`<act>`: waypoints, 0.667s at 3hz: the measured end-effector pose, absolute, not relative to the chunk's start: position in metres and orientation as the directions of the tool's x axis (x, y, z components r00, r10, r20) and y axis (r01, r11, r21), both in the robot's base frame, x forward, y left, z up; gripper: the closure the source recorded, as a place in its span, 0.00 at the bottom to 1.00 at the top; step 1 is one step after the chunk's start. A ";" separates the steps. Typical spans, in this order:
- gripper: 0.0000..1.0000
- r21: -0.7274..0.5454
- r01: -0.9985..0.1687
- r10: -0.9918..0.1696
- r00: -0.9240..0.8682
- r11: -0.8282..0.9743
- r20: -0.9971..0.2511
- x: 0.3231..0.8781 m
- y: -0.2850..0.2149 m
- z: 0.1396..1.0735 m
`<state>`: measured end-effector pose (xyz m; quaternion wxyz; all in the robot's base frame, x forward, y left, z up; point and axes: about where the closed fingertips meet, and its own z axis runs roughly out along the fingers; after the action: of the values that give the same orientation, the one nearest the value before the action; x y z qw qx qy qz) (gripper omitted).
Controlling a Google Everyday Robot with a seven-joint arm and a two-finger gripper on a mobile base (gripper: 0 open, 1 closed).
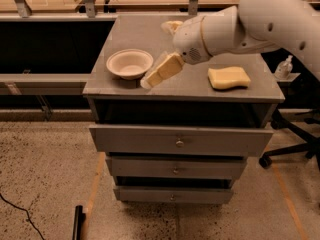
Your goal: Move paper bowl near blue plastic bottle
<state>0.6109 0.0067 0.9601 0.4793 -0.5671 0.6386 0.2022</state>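
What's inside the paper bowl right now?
Nothing shows inside the paper bowl; its hollow looks bare. The gripper sits by its right rim, covering at most a sliver of that edge.

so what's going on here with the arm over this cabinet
A robot arm reaches in from the right over the top of a grey drawer cabinet. Its gripper sits low beside the right rim of the paper bowl, which rests on the front left of the top and is not lifted. The pale thing at the back, mostly hidden behind the arm, is probably part of the gripper. A yellow sponge lies at the front right.
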 end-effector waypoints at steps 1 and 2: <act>0.00 -0.280 -0.934 -0.529 0.126 0.222 -0.839 0.642 0.042 0.930; 0.00 -0.251 -0.943 -0.530 0.101 0.219 -0.842 0.663 0.062 0.891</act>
<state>0.6631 0.0617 0.8913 0.4589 -0.5829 0.6317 0.2250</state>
